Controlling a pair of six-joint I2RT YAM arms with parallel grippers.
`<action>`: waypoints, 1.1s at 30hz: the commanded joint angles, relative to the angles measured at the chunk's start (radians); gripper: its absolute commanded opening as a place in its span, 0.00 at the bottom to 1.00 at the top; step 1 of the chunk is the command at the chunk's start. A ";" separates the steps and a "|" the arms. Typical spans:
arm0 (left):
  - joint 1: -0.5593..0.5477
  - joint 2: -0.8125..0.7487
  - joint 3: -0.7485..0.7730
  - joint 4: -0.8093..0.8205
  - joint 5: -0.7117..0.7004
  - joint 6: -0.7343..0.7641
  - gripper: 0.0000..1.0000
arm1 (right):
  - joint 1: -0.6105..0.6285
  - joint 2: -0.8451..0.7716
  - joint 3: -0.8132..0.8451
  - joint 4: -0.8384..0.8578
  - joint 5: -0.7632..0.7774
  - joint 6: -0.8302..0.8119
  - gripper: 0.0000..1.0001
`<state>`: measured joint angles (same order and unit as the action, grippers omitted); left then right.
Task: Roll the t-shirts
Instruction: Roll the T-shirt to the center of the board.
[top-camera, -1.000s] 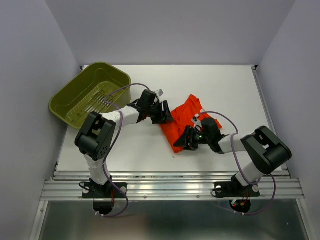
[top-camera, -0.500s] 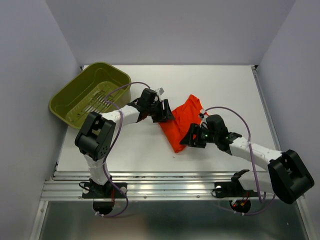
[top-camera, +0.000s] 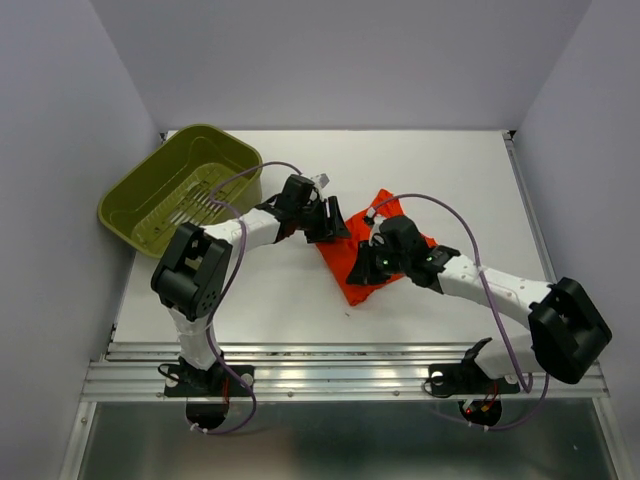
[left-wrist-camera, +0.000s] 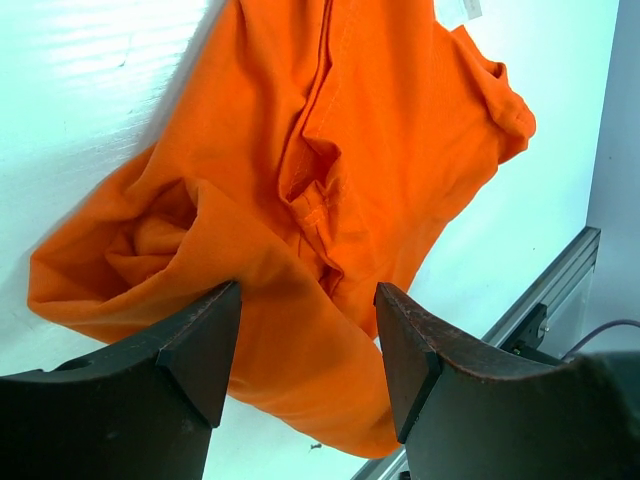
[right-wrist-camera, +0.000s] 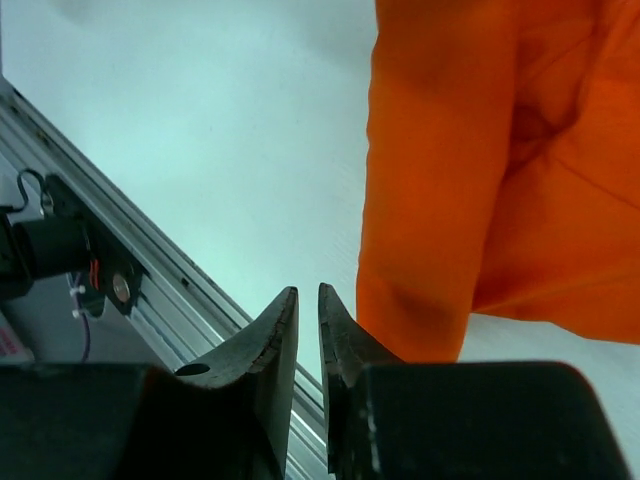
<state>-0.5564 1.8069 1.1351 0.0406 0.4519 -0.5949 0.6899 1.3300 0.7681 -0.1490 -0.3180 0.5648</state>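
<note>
1. The orange-red t-shirt (top-camera: 352, 290) is pictured crumpled and unrolled near the middle of the white table (top-camera: 450, 170). It lies well apart from the olive-green basket (top-camera: 200, 128), which is tilted at the far left corner.
2. The left gripper (left-wrist-camera: 308, 300) is held low over the shirt's bunched far-left edge. Its fingers are apart and a ridge of cloth lies between them, with no squeeze evident. The placement is judged to be for anchoring or gathering that edge.
3. The right gripper (right-wrist-camera: 306, 295) is set at the shirt's near edge, on the side toward the aluminium rail (top-camera: 350, 365). Its fingers stand almost together with nothing caught between them, and the cloth lies just beside them. A narrowed tip like this is judged suited to nudging or slipping under the hem.
4. The rolling is judged barely begun, as the shirt has not been laid flat.
</note>
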 joint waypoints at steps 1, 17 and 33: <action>-0.004 0.012 0.046 0.010 0.011 0.017 0.66 | 0.011 0.053 0.017 -0.009 0.023 -0.033 0.19; 0.007 0.062 0.061 -0.025 -0.019 0.067 0.65 | 0.020 0.153 -0.066 -0.018 0.263 -0.039 0.15; 0.001 -0.097 0.071 -0.085 -0.045 0.056 0.65 | 0.020 -0.026 -0.033 -0.064 0.251 -0.020 0.16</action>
<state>-0.5545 1.7523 1.1782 -0.0341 0.4007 -0.5571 0.7025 1.3094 0.7097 -0.1989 -0.0643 0.5308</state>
